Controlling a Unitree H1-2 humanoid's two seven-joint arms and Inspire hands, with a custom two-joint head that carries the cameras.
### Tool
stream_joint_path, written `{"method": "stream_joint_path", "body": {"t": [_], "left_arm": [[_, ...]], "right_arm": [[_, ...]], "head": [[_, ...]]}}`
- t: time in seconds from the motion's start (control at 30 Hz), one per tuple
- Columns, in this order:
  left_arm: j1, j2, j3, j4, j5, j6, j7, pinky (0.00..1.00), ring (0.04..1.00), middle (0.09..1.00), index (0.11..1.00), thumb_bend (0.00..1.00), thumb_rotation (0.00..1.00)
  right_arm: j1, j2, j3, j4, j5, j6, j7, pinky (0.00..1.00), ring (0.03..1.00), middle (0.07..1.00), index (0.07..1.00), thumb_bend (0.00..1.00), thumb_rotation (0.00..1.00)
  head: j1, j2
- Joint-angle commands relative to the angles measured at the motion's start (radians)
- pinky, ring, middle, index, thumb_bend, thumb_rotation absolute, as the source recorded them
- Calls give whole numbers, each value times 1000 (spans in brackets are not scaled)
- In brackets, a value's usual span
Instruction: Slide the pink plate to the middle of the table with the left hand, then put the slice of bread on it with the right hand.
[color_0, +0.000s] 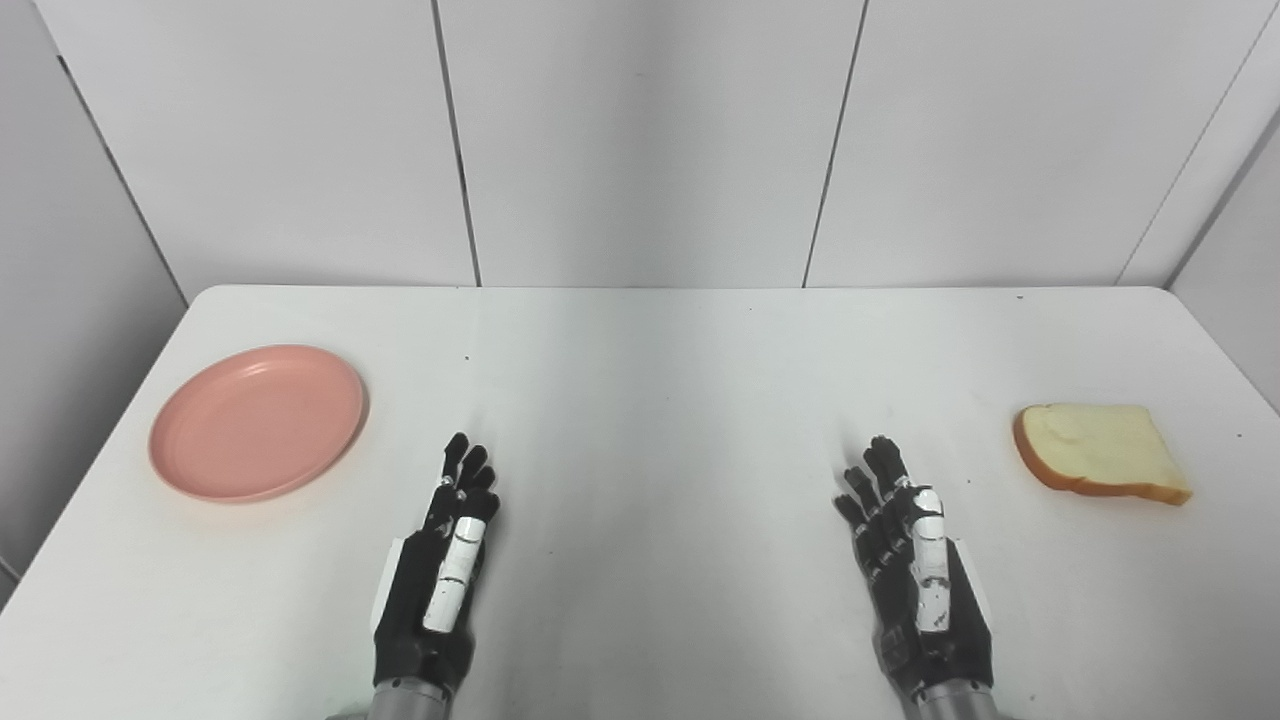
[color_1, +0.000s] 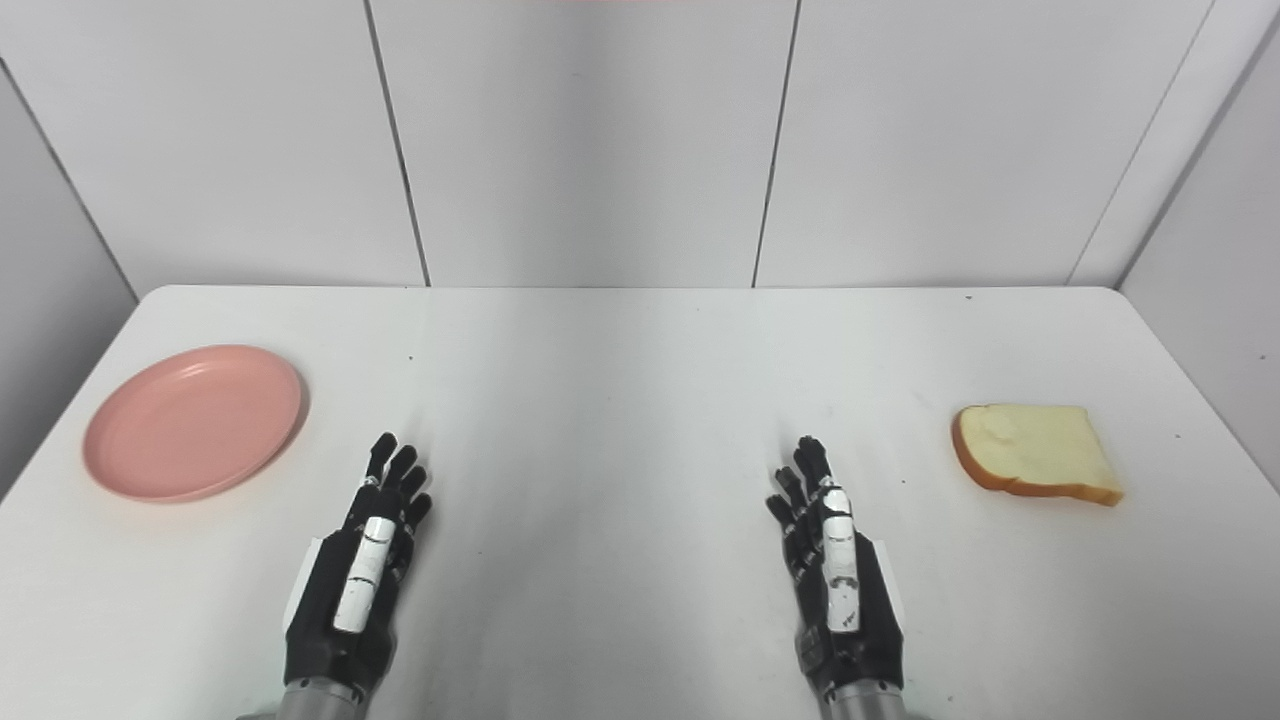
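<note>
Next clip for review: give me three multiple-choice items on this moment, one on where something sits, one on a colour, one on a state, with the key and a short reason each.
1. Where does the slice of bread lie on the table?
A. on the plate
B. at the right side
C. in the middle

2. What colour is the plate?
A. pink
B. blue
C. green

3. What is the state of the left hand and the right hand?
A. left holds the plate
B. right holds the bread
C. both open, holding nothing

Key:
1 B: it lies on bare table beyond the right hand.
2 A: the plate at the left is pink.
3 C: fingers are extended, clear of both things.
</note>
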Motion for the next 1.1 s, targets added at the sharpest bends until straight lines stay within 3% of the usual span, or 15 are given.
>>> {"method": "stream_joint_path", "body": {"t": [0.0,1.07], "left_arm": [[-22,-1,0,-10,2,-35,-9,1000,1000,1000,1000,838,760],[-23,3,0,-16,2,-26,-11,1000,1000,1000,1000,848,757]], "right_arm": [[29,8,9,32,9,45,7,963,966,998,955,785,952],[26,7,13,32,5,46,9,969,958,991,959,779,961]], "head": [[1,0],[1,0]]}}
